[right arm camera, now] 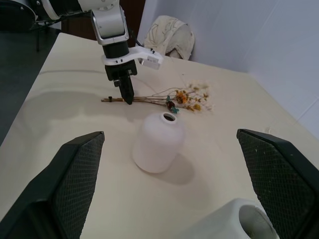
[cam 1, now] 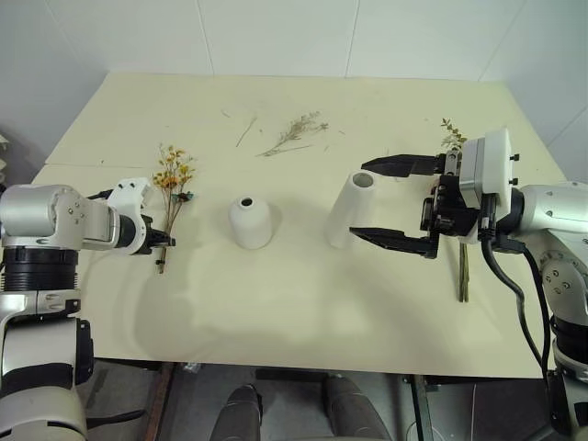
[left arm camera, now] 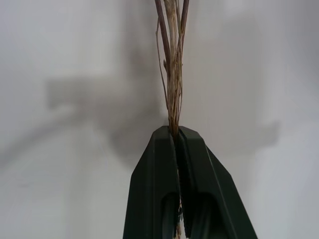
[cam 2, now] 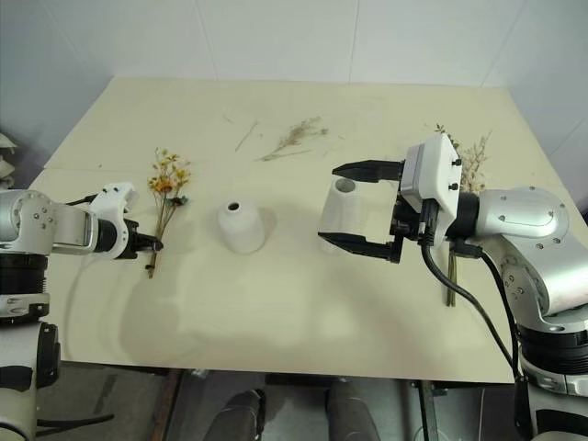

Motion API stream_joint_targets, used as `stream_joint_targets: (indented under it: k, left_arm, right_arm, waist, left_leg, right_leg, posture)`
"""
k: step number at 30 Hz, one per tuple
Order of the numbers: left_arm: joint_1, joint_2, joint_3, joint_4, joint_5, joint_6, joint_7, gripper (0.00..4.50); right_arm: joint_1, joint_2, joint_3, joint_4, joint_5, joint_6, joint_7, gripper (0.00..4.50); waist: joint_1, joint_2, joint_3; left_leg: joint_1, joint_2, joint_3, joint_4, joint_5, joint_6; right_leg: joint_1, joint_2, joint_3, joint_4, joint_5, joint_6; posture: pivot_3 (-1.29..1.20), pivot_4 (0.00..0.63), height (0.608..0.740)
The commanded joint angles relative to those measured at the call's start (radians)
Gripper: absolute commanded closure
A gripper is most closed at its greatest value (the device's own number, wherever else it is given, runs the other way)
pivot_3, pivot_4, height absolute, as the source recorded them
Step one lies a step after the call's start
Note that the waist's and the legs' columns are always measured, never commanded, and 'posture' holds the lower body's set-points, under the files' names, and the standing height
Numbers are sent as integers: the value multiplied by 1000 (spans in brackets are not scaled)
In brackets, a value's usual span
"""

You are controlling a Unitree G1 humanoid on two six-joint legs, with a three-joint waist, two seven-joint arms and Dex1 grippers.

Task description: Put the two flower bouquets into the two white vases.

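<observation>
Left gripper [cam 1: 166, 241] angled down to the worktop [cam 1: 294, 312], fingers [left arm camera: 167, 174] pinched tight on the thin stems of the yellow-orange bouquet [cam 1: 172, 184], well to the left of the squat vase [cam 1: 251, 221]; stems gripped near their lower end, blossoms pointing away toward the far edge, bunch lying flat on the surface. Right gripper [cam 1: 386, 202] held level above the worktop to the right of the squat vase, pointing left, fingers [right arm camera: 75, 169] spread wide and holding nothing, one ahead of and one behind the tall cone vase [cam 1: 350, 209], not touching it as far as can be told. Tall cone vase just right of the squat vase, upright, mouth facing up. Bushy green-beige bouquet [cam 2: 471, 161] further right of the squat vase, behind the right arm, mostly hidden, its stems [cam 1: 464, 271] running toward the near edge. Loose dried sprig [cam 1: 296, 131] lying beyond the squat vase toward the far edge, with a stray twig [cam 1: 245, 131] beside it. Squat vase upright, small round hole on top.
</observation>
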Motion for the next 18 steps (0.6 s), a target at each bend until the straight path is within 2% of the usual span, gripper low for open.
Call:
stream_joint_targets:
  k: [1,9,14,18]
  left_arm:
    - [40,-32,180,57,40,-216,-4,4473]
    - [161,-139,402,-130,-49,-763,-280,4473]
    - [234,-141,406,-249,-209,-750,-529,4473]
    - [221,-96,349,-250,-222,-796,-706,4473]
  right_arm:
    - [11,-28,-47,-38,24,5,-11,0]
    - [31,-28,-69,-47,18,-15,-40,0]
    - [38,-21,-75,-40,3,-42,-62,0]
    - [48,-23,-78,-42,12,-45,-61,0]
  waist:
    - [-1,0,0]
    - [10,-4,1]
    - [15,-4,1]
    - [20,-4,1]
  left_leg:
    - [1,0,0,0,1,1]
    - [-3,1,-1,-2,3,-2]
    - [-4,2,0,-5,3,-2]
    - [-6,2,0,-4,3,-2]
  right_leg:
    - [0,0,0,0,0,0]
    - [-1,-1,-3,-3,2,1]
    - [-3,-1,-3,-7,2,1]
    - [-4,-1,-3,-6,2,1]
  posture:
    - [0,150,740]
    - [0,150,740]
    - [0,150,740]
    - [0,150,740]
